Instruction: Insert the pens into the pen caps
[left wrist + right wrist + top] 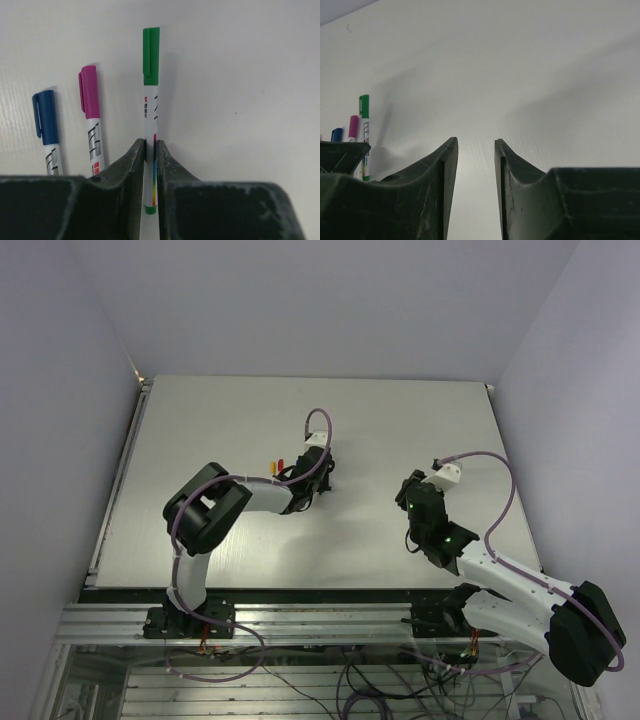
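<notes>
My left gripper [151, 145] is shut on the white barrel of a pen [151, 107] that wears a green cap [151, 55] at its far end. A pen with a purple cap [89, 92] and a pen with a blue cap [46, 117] lie to its left. In the top view the left gripper [322, 480] is at mid-table, with a red cap [281, 464] and a yellow cap [270, 468] just left of it. My right gripper [476, 142] is open and empty over bare table. It sits right of centre in the top view [408, 492].
The right wrist view shows the green-capped pen [364, 125], the purple cap [353, 126] and the blue cap [336, 134] at far left, with the left gripper's body [340, 155] beside them. The grey table [400, 420] is bounded by white walls.
</notes>
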